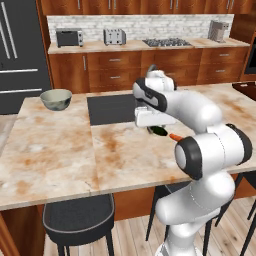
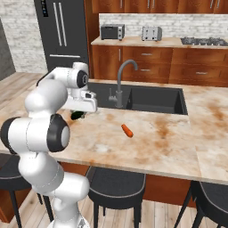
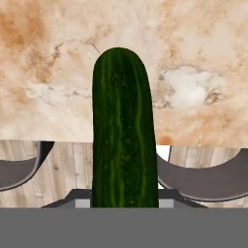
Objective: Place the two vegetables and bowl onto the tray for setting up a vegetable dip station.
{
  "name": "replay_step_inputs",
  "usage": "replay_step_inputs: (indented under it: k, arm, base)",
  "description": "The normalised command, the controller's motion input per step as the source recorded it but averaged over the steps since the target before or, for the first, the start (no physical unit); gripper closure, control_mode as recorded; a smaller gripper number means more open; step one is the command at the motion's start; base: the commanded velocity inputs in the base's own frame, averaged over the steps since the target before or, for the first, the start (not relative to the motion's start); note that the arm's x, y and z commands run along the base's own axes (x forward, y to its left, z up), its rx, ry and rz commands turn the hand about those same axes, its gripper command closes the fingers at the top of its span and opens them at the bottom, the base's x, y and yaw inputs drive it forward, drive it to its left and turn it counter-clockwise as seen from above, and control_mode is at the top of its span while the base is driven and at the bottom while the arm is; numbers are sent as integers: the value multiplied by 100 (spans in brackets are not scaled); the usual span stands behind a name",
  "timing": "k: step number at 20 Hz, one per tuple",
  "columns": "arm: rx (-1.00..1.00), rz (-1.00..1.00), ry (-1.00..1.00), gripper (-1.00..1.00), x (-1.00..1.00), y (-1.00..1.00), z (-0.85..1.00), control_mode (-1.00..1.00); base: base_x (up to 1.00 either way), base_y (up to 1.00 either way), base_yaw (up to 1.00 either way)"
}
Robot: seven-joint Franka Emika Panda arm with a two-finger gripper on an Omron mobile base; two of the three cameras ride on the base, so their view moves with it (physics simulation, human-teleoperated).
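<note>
My gripper (image 1: 154, 128) is shut on the dark green vegetable (image 3: 124, 131), a slim cucumber that runs up the middle of the hand view and hides the fingertips. It hangs under the hand, just over the marble island counter (image 1: 60, 150), and its dark end (image 2: 77, 115) pokes out below the hand. The small orange carrot (image 1: 175, 136) lies on the counter close to the right of the hand, seen apart from it as the carrot (image 2: 127, 130). The pale grey-green bowl (image 1: 56, 99) stands at the counter's far left corner. The dark reddish-brown tray (image 1: 245, 89) lies at the far right, cut by the frame edge.
A dark sink (image 2: 153, 99) with a curved grey faucet (image 2: 121, 84) is set into the island behind the hand. Dark stools (image 1: 77, 219) stand under the near counter edge. A toaster oven, toaster and stove line the back counter.
</note>
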Motion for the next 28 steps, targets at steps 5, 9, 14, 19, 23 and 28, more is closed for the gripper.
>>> replay_step_inputs:
  k: [5,9,14,19,23,28]
  arm:
    - [0,15,22,100,-32,-2,8,-100]
    - [8,20,28,100,-31,0,13,-100]
    - [10,17,34,100,-25,0,22,-100]
    - [8,8,7,100,-17,0,15,-100]
    - [1,0,-20,100,-18,0,0,-100]
    - [0,-7,-47,100,-33,5,-3,-100]
  base:
    - [0,0,0]
    - [0,0,0]
    - [0,0,0]
    - [0,0,0]
    - [0,0,0]
    - [0,0,0]
